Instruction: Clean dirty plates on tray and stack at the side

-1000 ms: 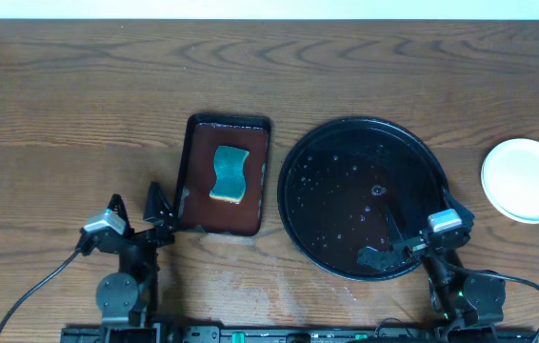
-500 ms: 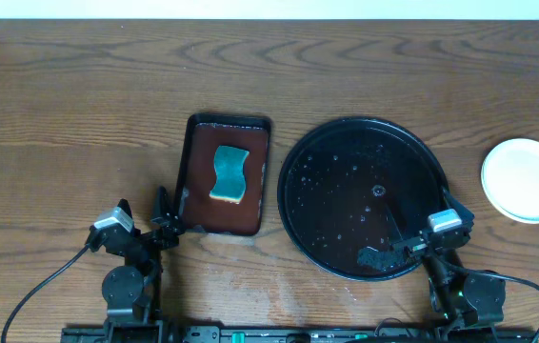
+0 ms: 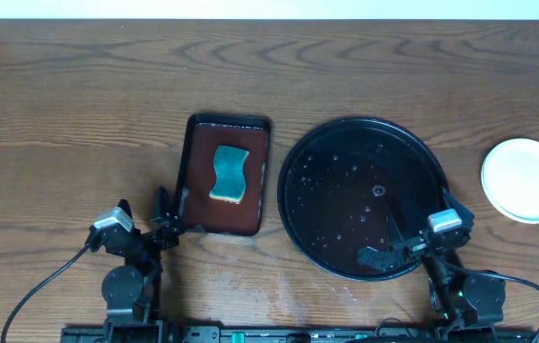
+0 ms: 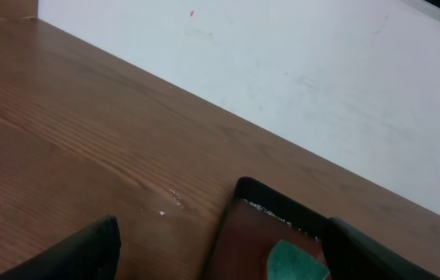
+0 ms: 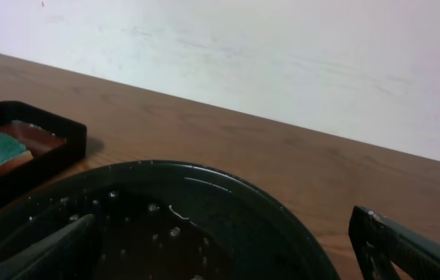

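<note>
No writing, label, brand, number or sign could be read in any view. The tray [image 3: 336, 191], the plates [image 3: 527, 179] at far right, the small red-brown tray [image 3: 250, 208] and its sponge [image 3: 229, 173] showed no legible marking.

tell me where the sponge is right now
In the overhead view the teal sponge lies inside the small red-brown tray, just left of the large black tray.

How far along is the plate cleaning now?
Looks finished. The black tray holds only water drops, no plates. A white plate sits to its right; any beneath are hidden. The sponge lies in the small tray. The left gripper and right gripper are open, empty. Nothing visibly left.
</note>
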